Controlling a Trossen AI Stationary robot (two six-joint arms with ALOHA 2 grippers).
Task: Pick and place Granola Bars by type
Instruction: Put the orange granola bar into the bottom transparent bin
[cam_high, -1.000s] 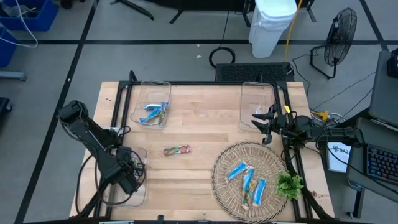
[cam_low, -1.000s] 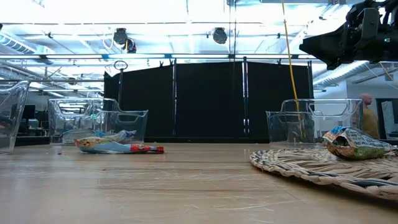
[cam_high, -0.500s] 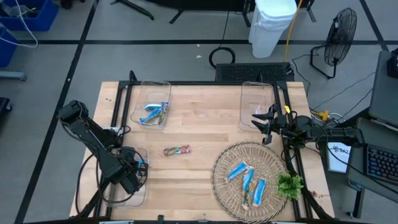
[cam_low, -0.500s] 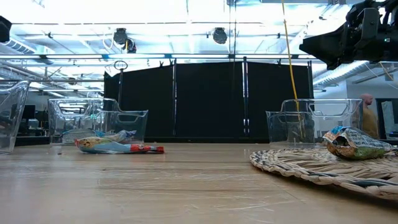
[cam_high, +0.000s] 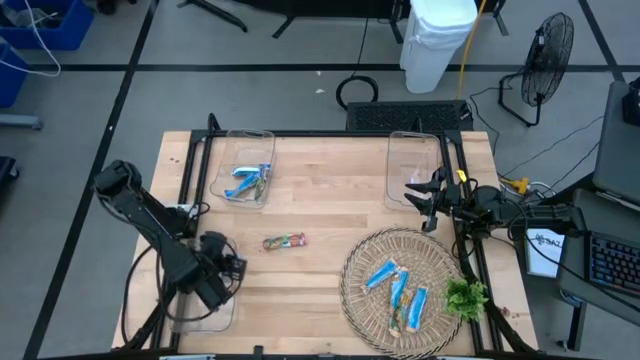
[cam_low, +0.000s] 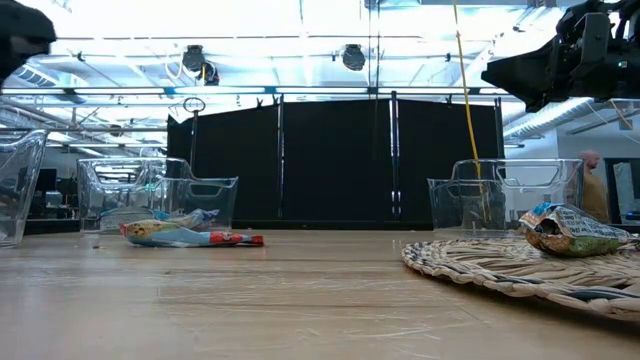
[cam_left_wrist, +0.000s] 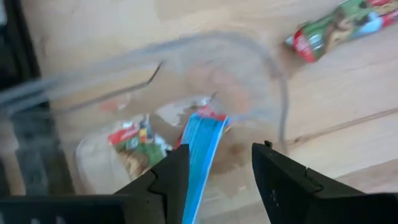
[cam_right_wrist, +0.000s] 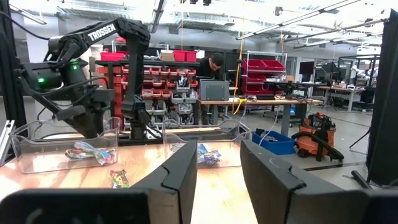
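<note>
Nearest me, the left gripper (cam_high: 228, 272) still hangs over the near-left clear bin (cam_high: 185, 318), fingers spread and empty; a blue bar (cam_left_wrist: 200, 146) lies in that bin among multicoloured ones. The loose multicoloured bar (cam_high: 284, 241) looks next. Farther off, the right gripper (cam_high: 421, 199) waits open by the far-right bin (cam_high: 412, 170).

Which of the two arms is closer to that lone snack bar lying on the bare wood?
The left. Its left gripper hangs over the near-left clear bin, just beside the lone bar. The right gripper waits across the table by the far-right bin.
</note>
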